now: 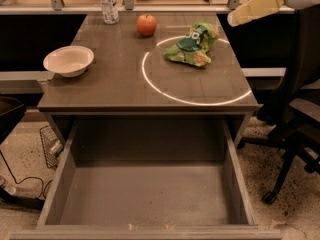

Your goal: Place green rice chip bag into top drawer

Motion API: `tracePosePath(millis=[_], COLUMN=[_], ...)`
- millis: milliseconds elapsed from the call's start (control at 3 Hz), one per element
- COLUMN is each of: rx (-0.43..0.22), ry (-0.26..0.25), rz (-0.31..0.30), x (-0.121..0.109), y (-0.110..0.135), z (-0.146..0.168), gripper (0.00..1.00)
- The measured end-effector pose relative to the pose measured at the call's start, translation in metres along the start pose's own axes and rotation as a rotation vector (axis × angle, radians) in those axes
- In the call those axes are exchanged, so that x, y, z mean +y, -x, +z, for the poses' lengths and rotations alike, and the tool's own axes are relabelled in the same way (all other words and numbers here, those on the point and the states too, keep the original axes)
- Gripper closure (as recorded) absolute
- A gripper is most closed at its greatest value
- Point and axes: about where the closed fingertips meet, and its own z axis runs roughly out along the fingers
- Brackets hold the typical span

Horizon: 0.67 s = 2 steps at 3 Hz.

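The green rice chip bag [192, 45] lies crumpled on the desk top at the back right, inside a bright white ring of light [150, 81]. The top drawer [145, 194] is pulled wide open below the desk's front edge, and its flat bottom is bare. My gripper [240, 15] is at the end of a cream-coloured arm that reaches in from the upper right. It hangs in the air above the desk's back right corner, to the right of the bag and apart from it.
A red apple [146, 24] and a clear bottle [108, 4] stand at the back of the desk. A white bowl [68, 60] sits at the left. A black office chair [300, 114] stands close on the right. A wire basket [50, 144] and cables lie on the floor at the left.
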Motion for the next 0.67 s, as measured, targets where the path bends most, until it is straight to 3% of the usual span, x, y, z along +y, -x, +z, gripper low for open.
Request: tracePosePath(millis=[333, 667], rx=[0.0, 0.049], ry=[0.0, -0.023], rz=[0.0, 0.013], x=[0.0, 0.0], y=[0.0, -0.009], z=[0.0, 0.02], gripper=[0.0, 0.0])
